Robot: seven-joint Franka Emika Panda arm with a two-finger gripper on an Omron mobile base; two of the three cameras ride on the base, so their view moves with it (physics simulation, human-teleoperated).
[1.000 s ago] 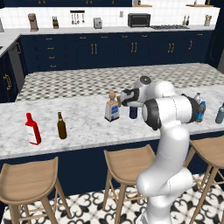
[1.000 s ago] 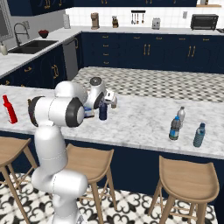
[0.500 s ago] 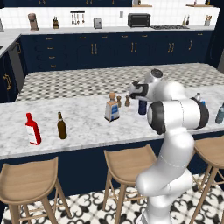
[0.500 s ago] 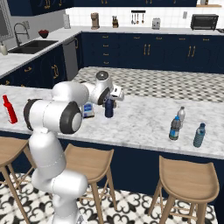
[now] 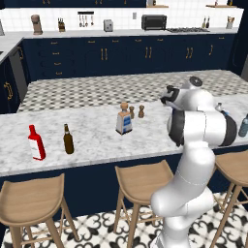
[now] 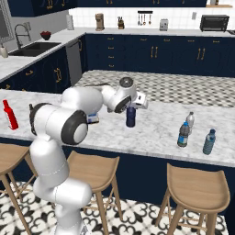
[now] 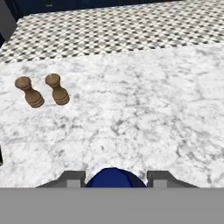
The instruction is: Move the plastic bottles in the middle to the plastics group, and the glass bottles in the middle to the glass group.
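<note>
One dark blue bottle, light, rigid and smooth-sided, stands clasped near its cap in the gripper, the plastics group waiting at three o'clock.

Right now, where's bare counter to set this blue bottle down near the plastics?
Bare marble lies between the dark blue bottle in the gripper and the plastics group. In front of the group is a free strip. Crowded around the cork-stoppered bottle and wooden shakers.

No legible text anywhere; labels on cork-stoppered bottle at frame centre and red bottle at left too blurred
</note>
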